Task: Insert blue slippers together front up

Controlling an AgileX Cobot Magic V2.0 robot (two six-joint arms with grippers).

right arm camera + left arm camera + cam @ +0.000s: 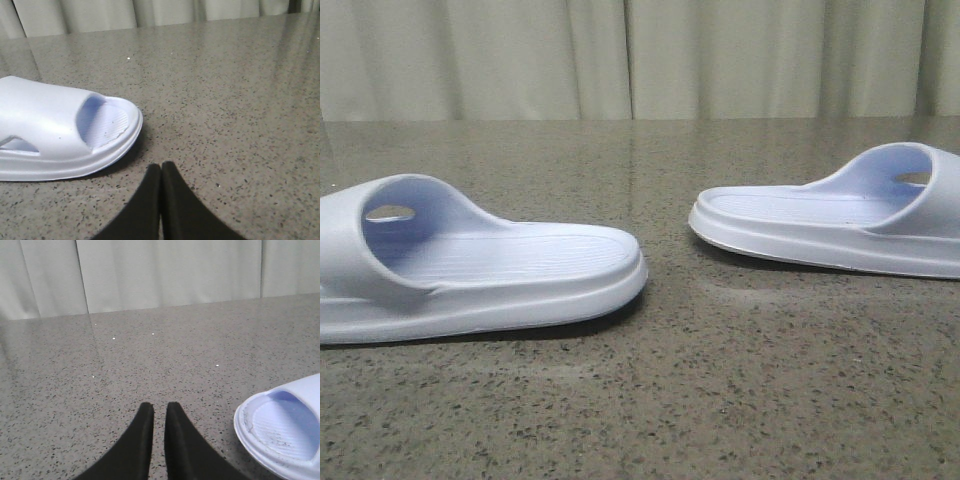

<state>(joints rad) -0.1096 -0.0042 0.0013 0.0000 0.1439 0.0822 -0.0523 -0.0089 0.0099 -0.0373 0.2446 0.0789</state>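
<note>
Two pale blue slippers lie soles down on the speckled grey table. The left slipper (470, 265) has its strap at the left and its heel towards the middle. The right slipper (840, 215) has its strap at the right and its heel towards the middle. A narrow gap lies between them. My left gripper (159, 406) holds nothing, its fingers almost together, low over the table; a slipper's rounded end (280, 430) lies beside it, apart. My right gripper (161, 166) is shut and empty, a short way from a slipper's toe end (65, 135). Neither gripper shows in the front view.
The grey speckled table (720, 380) runs back to a pale curtain (640, 55) behind it. Nothing else stands on it in these views.
</note>
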